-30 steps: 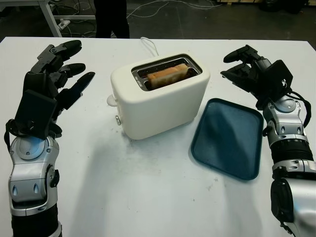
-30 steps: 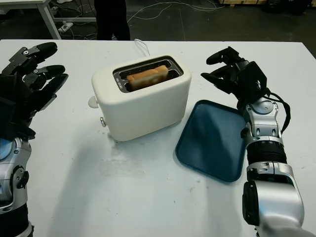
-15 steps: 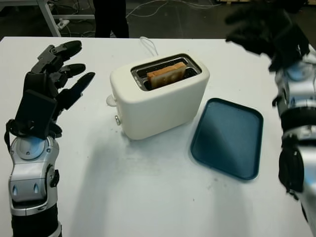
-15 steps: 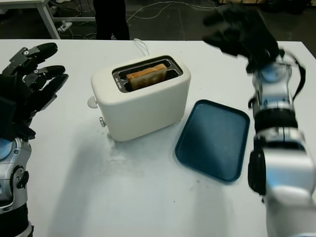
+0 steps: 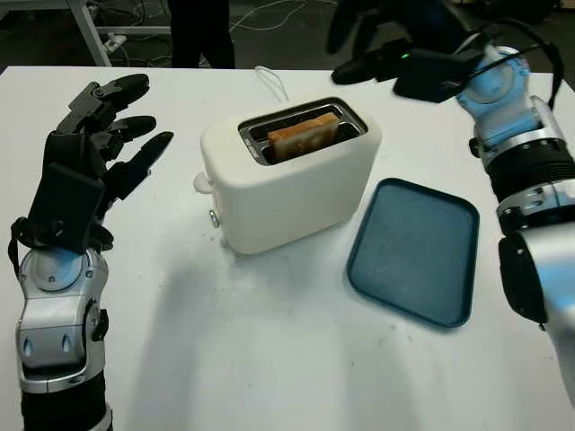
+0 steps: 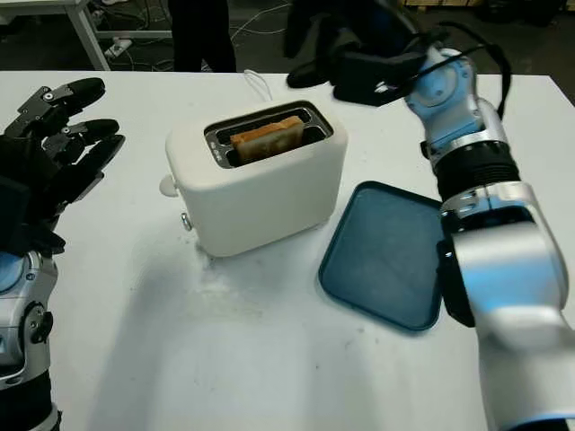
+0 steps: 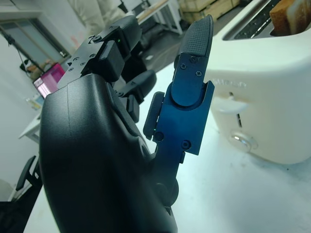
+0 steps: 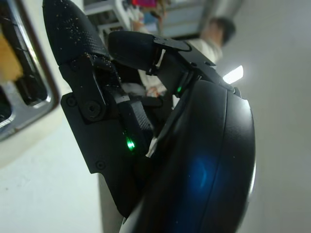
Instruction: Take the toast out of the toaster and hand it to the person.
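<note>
A cream toaster (image 5: 296,184) stands mid-table with a slice of toast (image 5: 304,135) sticking up out of its slot. My right hand (image 5: 373,40) is raised above the table just behind and to the right of the toaster, open and holding nothing. It hovers near the slot's far end without touching the toast. My left hand (image 5: 99,135) is held up to the left of the toaster, open, well apart from it. In the left wrist view the toaster (image 7: 265,92) and a corner of the toast (image 7: 291,14) lie beyond the fingers.
A dark blue tray (image 5: 415,251) lies flat on the white table (image 5: 269,359) to the right of the toaster. The toaster's white cord (image 5: 269,83) runs off the far edge. A person's dark legs (image 5: 202,31) stand beyond the table's far side.
My right arm has swung up from beside the tray and leftwards, so its hand now hovers behind the toaster. The left hand, toaster and toast have stayed put.
</note>
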You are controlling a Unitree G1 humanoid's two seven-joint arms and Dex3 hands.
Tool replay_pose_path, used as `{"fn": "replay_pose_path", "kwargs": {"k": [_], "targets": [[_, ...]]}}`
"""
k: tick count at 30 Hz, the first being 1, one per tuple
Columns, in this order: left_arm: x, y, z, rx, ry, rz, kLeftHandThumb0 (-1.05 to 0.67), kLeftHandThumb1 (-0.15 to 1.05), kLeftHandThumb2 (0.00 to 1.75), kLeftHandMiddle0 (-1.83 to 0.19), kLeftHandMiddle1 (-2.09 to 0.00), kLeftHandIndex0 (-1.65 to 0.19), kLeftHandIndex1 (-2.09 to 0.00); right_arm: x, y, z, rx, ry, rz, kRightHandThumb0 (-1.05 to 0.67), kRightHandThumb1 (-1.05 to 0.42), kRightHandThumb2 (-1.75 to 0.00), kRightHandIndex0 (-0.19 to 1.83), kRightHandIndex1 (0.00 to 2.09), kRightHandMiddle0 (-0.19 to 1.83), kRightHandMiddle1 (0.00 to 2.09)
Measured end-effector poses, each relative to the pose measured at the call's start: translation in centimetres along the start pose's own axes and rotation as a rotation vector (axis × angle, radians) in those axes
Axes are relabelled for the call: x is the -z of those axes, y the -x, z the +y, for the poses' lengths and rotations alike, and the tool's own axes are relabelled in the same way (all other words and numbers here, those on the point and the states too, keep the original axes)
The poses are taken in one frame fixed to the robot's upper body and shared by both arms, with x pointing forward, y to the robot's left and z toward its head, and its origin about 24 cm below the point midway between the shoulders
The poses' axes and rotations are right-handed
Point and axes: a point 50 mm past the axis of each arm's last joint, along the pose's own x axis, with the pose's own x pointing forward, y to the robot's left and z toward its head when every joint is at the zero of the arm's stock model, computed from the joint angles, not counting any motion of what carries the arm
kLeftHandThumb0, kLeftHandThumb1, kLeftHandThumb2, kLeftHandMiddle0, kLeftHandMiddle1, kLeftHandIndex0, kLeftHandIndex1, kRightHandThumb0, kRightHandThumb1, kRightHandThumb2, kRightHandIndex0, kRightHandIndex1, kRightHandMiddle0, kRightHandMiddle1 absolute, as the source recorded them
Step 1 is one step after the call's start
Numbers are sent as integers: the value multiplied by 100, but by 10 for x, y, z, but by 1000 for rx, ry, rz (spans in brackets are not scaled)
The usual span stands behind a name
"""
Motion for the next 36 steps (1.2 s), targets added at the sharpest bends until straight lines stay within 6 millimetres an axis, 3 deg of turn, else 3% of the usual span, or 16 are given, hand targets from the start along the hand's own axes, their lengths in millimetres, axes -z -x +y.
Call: {"fn": "replay_pose_path", "kwargs": {"k": [4,11,26,36], "targets": [[1,1,0,-1,-1,3,-57,91,0,-26,-90,-39,-50,-17,-3,7,-48,79,-54,-74,-58,0,70,90,82,55],[1,1,0,0,3,6,-57,91,0,-25,-87,-38,-49,-27,-3,17,-94,137,-54,-49,-55,0,70,73,87,34],[4,3,-1,3,26,15,-59,91,0,-27,-85,-39,-48,-26,-5,34,-168,229,-33,-37,-59,-1,73,56,91,16],[4,3,-1,4,28,14,-58,90,0,-27,-85,-39,-48,-22,-4,38,-217,203,-5,-38,-60,0,79,61,96,13]]}}
